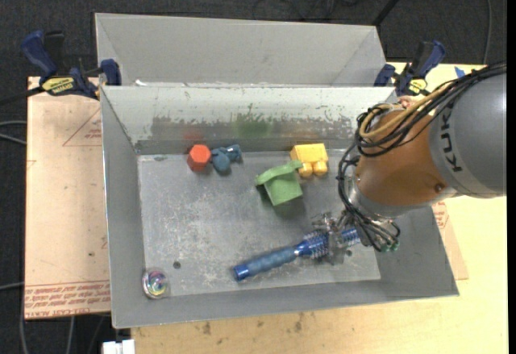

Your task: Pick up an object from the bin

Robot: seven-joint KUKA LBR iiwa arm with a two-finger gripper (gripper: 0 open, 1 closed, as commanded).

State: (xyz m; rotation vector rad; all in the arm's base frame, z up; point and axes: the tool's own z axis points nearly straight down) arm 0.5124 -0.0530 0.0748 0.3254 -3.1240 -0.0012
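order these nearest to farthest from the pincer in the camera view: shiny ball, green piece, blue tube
1. blue tube: lies along the bin's near side, its right end right at the pincer
2. green piece: mid-bin, up and left of the pincer
3. shiny ball: near-left corner, farthest

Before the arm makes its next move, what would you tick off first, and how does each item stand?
1. Gripper placed over a thing: ok, it is at the right end of the blue rod, near the front of the bin.
2. Rod actually gripped: cannot tell.
3. Rod free of neighbours: ok, the green piece lies apart, further back.
4. Yellow block and orange piece out of the way: ok, by the back wall.
5. Shiny ball out of the way: ok, front left corner.
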